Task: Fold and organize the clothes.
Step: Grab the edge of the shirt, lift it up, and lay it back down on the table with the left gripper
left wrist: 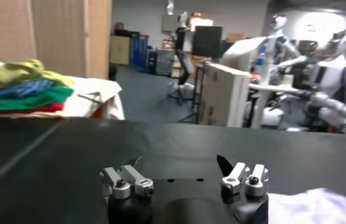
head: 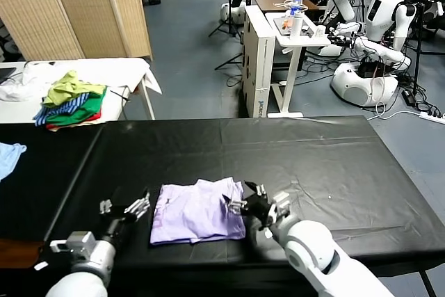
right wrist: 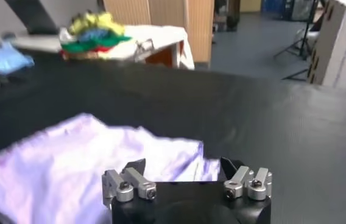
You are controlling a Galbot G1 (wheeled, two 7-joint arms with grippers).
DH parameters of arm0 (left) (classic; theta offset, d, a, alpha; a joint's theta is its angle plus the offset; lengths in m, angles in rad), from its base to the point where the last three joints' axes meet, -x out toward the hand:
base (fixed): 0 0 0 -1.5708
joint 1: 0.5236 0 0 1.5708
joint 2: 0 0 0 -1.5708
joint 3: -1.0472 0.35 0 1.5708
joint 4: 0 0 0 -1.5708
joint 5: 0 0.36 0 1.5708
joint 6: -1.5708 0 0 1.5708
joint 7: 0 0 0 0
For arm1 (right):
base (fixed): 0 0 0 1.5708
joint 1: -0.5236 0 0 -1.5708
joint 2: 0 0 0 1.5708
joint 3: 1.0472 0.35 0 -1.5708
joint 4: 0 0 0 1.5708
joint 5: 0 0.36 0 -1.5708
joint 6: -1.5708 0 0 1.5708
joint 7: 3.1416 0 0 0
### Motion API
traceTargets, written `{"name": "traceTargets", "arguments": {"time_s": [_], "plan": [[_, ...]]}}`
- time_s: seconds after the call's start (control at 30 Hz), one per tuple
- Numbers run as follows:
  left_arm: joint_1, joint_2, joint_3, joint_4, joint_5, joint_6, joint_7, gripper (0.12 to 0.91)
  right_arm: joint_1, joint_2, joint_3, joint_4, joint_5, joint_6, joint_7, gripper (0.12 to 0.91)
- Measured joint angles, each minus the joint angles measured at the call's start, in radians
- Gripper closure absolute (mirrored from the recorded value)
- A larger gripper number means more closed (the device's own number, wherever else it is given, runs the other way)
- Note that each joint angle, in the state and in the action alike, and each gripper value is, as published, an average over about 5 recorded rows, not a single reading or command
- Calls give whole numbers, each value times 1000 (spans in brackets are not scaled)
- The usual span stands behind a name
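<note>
**Folded lavender shirt lies between two released claws**

Black sheeting covers the long desk [head: 292, 151] across the middle of the head view, with a lab of other robots behind it in the upper right. At the far left edge a light blue cloth [head: 8, 156] lies on the black surface, and at upper left a heap of green, yellow, striped and red garments [head: 71, 101] sits on a white table. Lower left, the left claw [head: 125, 207] hovers released, just beside the shirt. The pale lavender T-shirt [head: 195, 212] lies folded at lower centre. At its right edge the right claw [head: 256, 202] stands released, holding nothing.
</note>
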Motion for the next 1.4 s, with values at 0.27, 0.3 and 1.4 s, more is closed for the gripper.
{"name": "traceTargets", "arguments": {"time_s": [0.27,0.3,1.4], "plan": [[19,-40,-25,24,9,-29,31,123,-36,11,45,39,40,76,12,118],[20,-48,-26,30,8,-36,40,123,-44,12,57,47,49,84,12,118],[-13,-271,45,179,-198,-56,132,248,-273,-29,421,185,114,86,5,118]]}}
